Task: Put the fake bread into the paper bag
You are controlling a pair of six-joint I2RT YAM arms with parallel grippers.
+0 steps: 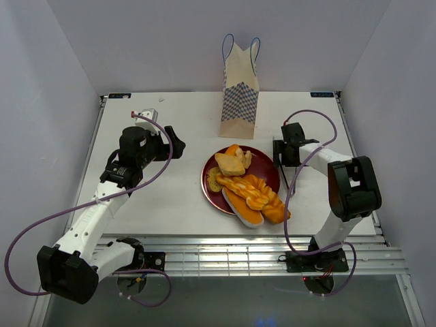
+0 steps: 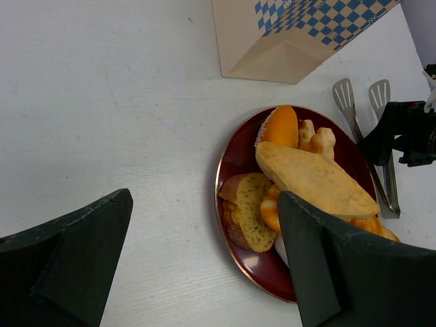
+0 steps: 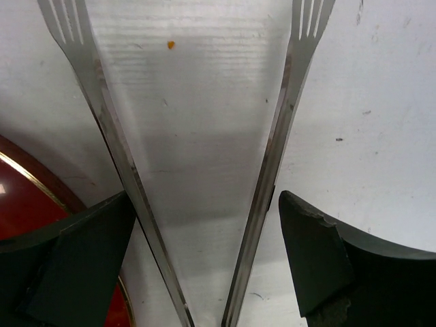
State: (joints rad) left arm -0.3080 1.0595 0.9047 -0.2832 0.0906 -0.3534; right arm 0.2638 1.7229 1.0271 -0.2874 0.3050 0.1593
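Observation:
The fake bread [image 1: 251,191] is piled on a dark red plate [image 1: 208,185] at the table's middle: a braided loaf, rolls and slices. The left wrist view shows a brown slice [image 2: 248,211], a flat tan piece [image 2: 313,178] and an orange roll [image 2: 283,126]. The paper bag [image 1: 240,88] stands upright behind the plate; its base also shows in the left wrist view [image 2: 300,34]. My left gripper [image 1: 176,144] is open and empty, left of the plate [image 2: 204,204]. My right gripper [image 1: 278,151] is open just right of the plate [image 3: 204,204].
Metal tongs [image 3: 276,170] lie flat on the table right of the plate. Both tong arms run between my right fingers, which stand just outside them. The tongs also show in the left wrist view [image 2: 354,109]. The plate's rim [image 3: 20,204] is at my right gripper's left.

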